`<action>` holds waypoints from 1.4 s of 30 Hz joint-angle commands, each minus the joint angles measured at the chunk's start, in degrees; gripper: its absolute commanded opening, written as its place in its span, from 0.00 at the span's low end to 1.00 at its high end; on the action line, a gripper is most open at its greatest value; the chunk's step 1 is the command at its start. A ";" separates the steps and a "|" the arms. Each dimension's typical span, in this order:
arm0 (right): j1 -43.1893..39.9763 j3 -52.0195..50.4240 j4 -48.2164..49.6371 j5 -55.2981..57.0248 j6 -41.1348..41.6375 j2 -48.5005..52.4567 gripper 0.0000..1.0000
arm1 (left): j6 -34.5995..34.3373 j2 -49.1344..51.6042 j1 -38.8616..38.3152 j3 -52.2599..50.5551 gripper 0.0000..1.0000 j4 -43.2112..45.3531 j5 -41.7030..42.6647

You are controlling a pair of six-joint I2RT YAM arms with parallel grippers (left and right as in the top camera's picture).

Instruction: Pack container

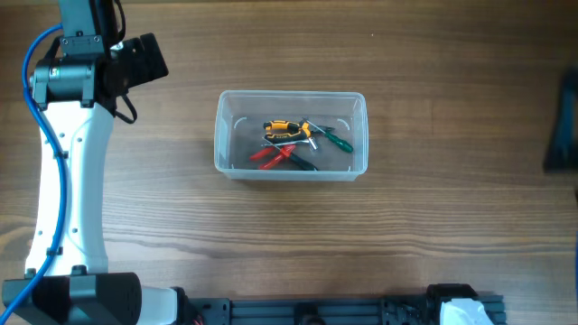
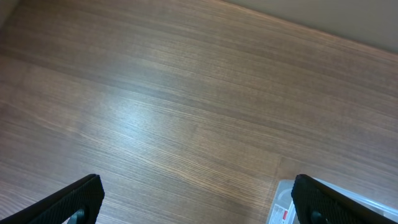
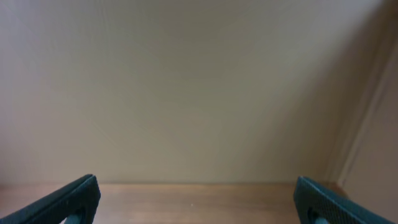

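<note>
container: clear plastic tub [image 1: 289, 95] at the middle of the overhead frame, upright on the wooden table [image 1: 433, 226]; one corner shows at the lower right of the left wrist view
inside the tub: a yellow and black tool [image 1: 287, 128], red-handled pliers [image 1: 269, 155] and a green screwdriver [image 1: 339, 140], lying together in a loose heap
left gripper: [image 2: 198, 182] released, fingers [image 2: 74, 199] spread wide with only bare table between them; it sits at the upper left of the overhead frame, well apart from the tub
right gripper: [image 3: 196, 182] released, fingers spread wide, nothing held; it faces a plain beige wall [image 3: 186, 81] with a strip of table along the bottom
right arm: dark blur [image 1: 562, 122] at the right edge of the overhead frame
</note>
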 commanded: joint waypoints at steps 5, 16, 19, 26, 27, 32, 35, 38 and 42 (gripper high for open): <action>0.17 -27.61 18.97 3.54 -5.14 -18.84 1.00 | -1.11 -0.55 0.17 0.24 1.00 0.00 0.15; 0.17 -77.46 51.84 3.52 -1.60 -44.74 1.00 | -1.11 -0.55 0.17 0.24 1.00 0.00 0.13; 0.17 -86.93 58.27 1.99 -1.60 -48.15 1.00 | -1.11 -0.55 0.17 0.24 1.00 0.00 0.13; 0.17 -103.38 68.70 -3.89 -1.05 -51.76 1.00 | -1.11 -0.57 0.17 0.24 1.00 0.00 0.13; 0.17 -105.02 69.64 -3.82 0.07 -52.19 1.00 | -1.11 -0.57 0.17 0.24 1.00 0.00 0.13; 0.17 -111.95 73.77 -3.63 2.60 -54.86 1.00 | -1.14 -0.57 0.17 0.24 1.00 0.00 0.13; 0.17 -115.49 74.84 -3.58 3.48 -57.42 1.00 | -1.11 -0.55 0.17 0.24 1.00 0.00 0.13; 0.17 -116.98 74.90 -3.15 3.52 -58.58 1.00 | -1.11 -0.55 0.17 0.24 1.00 0.00 0.15; 0.17 -118.11 74.95 -2.43 4.26 -58.58 1.00 | -1.11 -0.57 0.17 0.24 1.00 0.00 0.13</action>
